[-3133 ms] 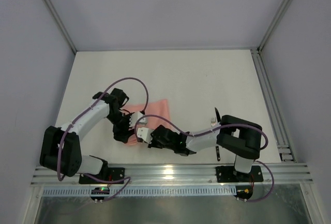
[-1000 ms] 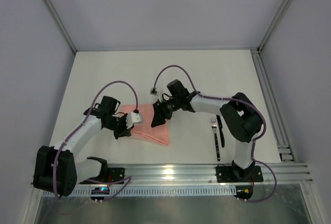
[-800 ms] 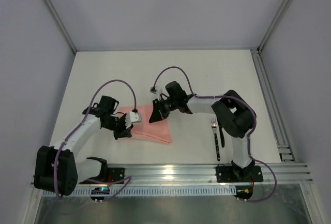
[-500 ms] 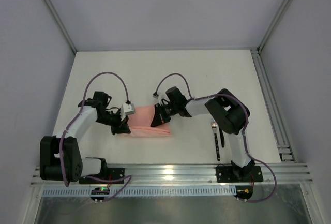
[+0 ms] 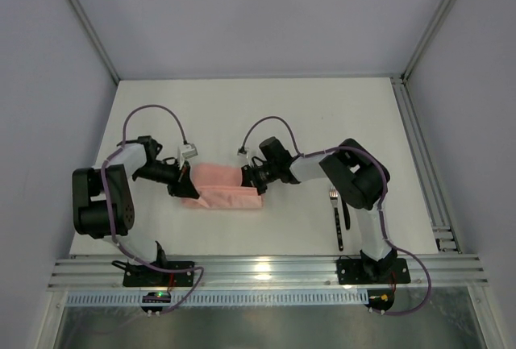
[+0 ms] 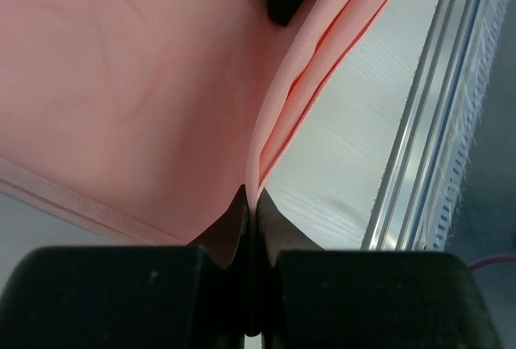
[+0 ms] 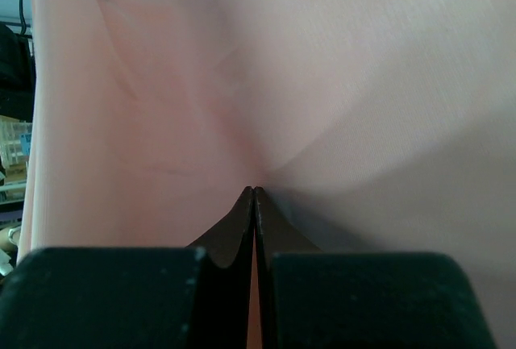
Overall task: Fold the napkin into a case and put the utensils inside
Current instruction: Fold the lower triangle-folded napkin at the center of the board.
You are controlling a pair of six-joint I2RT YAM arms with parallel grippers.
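The napkin is plain salmon-pink with a slight sheen. Right of the napkin, the utensils are dark, the fork's tines pale. The table is off-white.

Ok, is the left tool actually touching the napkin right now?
Touching. The left wrist view shows the left tool shut on a folded edge of the napkin, with the cloth pinched between its tips.

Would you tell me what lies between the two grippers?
The folded napkin spans from the left gripper to the right gripper, each shut on one end, as the top view shows.
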